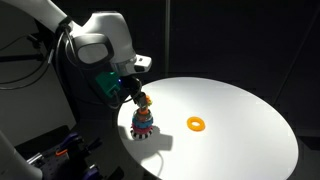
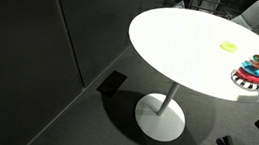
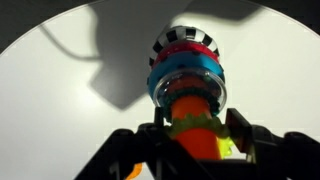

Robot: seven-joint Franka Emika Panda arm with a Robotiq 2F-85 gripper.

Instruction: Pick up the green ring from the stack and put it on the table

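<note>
The stack stands near the edge of the round white table; it also shows in an exterior view. In the wrist view the stack has striped, red and blue rings on an orange peg. My gripper is over the stack with a finger on each side of the green ring, which sits round the peg above the blue ring. The fingers appear shut on it. In an exterior view my gripper is at the top of the peg.
An orange-yellow ring lies alone on the table beside the stack and also shows in an exterior view. The table stands on a white pedestal foot. The table edge is close to the stack. The surroundings are dark.
</note>
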